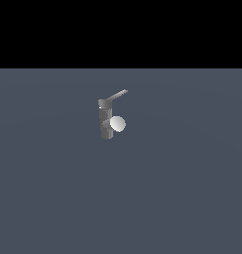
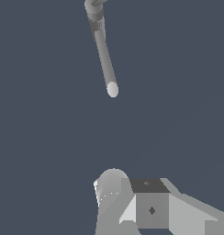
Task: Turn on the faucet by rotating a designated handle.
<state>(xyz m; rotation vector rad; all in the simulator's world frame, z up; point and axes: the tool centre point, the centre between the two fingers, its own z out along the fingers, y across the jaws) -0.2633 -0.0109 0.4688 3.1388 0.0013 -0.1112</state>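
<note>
Flat slate-blue floor under cylindrical grey faucet (image 1: 106, 123), thin flat handle (image 1: 116, 95) slanting

no readable text, labels, brands, numbers or signs on anything

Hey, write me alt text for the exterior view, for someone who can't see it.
A small grey faucet stands upright and alone on a flat blue-grey surface, a pale round spout end on its front. Its thin handle slants up from the top toward the exterior view's right. No robot arm or gripper appears in this view.
</note>
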